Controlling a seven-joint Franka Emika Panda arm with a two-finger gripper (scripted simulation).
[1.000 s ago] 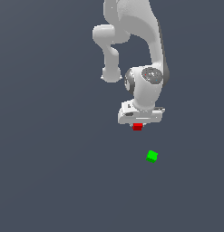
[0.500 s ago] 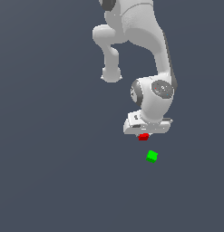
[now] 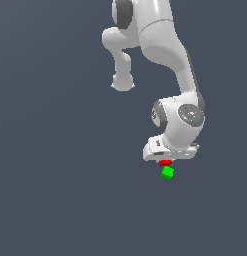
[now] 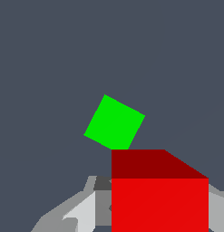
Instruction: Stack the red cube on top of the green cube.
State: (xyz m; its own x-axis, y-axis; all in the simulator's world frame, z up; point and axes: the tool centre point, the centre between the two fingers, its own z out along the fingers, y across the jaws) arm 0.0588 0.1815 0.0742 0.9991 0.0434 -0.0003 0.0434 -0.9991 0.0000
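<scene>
The red cube (image 3: pixel 165 163) is held in my white gripper (image 3: pixel 165 161), just under the hand. It fills the near part of the wrist view (image 4: pixel 159 195) between the grey fingers (image 4: pixel 77 213). The green cube (image 3: pixel 167 173) lies on the dark floor directly below the red cube, almost touching it in the exterior view. In the wrist view the green cube (image 4: pixel 114 122) sits beyond the red cube, turned at an angle and slightly off to one side. The gripper is shut on the red cube.
The flat dark grey floor (image 3: pixel 55 200) surrounds the cubes. The white arm (image 3: pixel 160 45) reaches down from the top of the exterior view. No other objects show.
The arm has carried the red cube down and toward the exterior view's right, from well apart from the green cube to just above it.
</scene>
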